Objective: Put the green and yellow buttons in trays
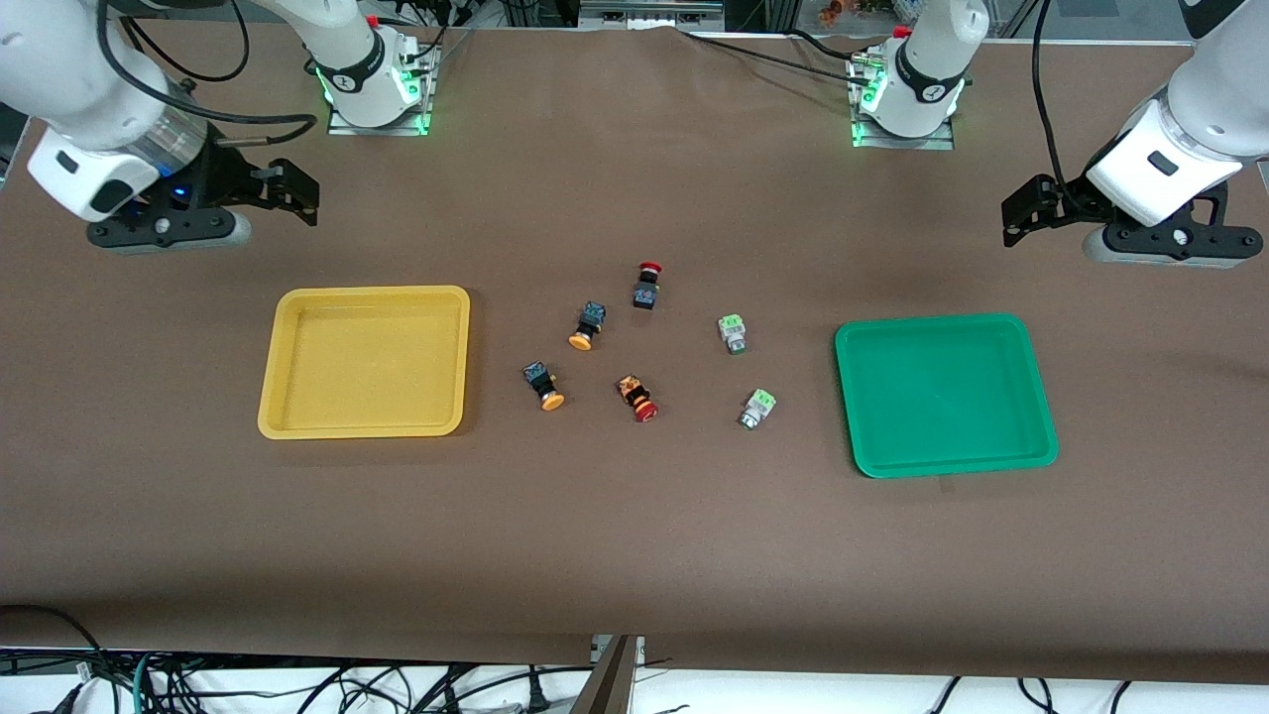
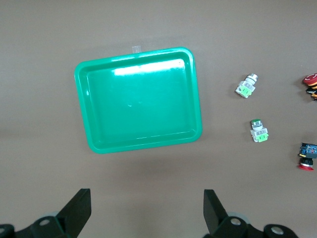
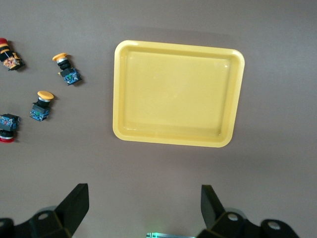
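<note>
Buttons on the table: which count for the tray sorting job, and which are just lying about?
For the job: two yellow-capped buttons, two green-ended buttons, yellow tray, green tray.

Lying about: two red-capped buttons.

Both the left gripper and right gripper wait open, holding nothing.

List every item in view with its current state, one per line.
Yellow tray: empty.
Green tray: empty.
Yellow buttons: on their sides on the table, untrayed.
Green buttons: lying on the table, untrayed.
Red buttons: lying on the table.
Left gripper: open, empty.
Right gripper: open, empty.
</note>
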Robot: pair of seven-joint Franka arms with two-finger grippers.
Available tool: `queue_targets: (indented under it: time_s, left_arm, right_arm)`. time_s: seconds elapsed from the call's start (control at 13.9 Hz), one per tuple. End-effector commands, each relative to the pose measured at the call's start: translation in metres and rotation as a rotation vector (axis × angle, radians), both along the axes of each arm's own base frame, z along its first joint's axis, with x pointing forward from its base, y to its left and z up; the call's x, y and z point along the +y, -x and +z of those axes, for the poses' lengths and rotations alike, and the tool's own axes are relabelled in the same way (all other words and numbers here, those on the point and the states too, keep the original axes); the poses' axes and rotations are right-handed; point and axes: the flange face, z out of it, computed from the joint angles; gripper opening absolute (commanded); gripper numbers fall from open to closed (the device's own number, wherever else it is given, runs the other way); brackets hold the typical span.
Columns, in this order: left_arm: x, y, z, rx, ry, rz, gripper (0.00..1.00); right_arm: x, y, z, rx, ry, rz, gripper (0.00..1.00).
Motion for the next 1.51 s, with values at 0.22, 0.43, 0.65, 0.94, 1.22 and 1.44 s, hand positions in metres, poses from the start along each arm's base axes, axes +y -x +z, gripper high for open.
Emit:
queue_targets:
  time_s: [0.22,0.43,0.65,0.94,1.22,1.44]
  left_arm:
    - [-0.031,-0.002,-0.044,0.161,-0.018,-0.051,1.0]
    - [-0.072,-0.017,-0.113,0.277,-0.033,-0.111,1.0]
    - [-0.114,-0.052,-0.18,0.18,-0.009,-0.112,1.0]
    - [-0.178,-0.085,-0.265,-0.013,0.054,0.012,1.0]
    - [-0.224,-0.094,-0.347,-0.135,0.032,-0.156,1.0]
    - [-0.251,-0.079,-0.385,-0.149,-0.04,-0.307,1.0]
  right_arm:
    - [0.068,-0.034,-0.107,0.07,-0.039,0.033,1.0]
    - [0.122,-0.047,-0.182,0.05,-0.044,0.06,1.0]
    - [0.156,-0.055,-0.255,0.001,-0.031,0.083,1.0]
    - [0.188,-0.053,-0.34,-0.06,-0.089,0.054,1.0]
    - [0.213,-0.039,-0.383,-0.099,-0.106,0.028,1.0]
    - [0.212,-0.037,-0.389,-0.113,-0.104,0.024,0.85]
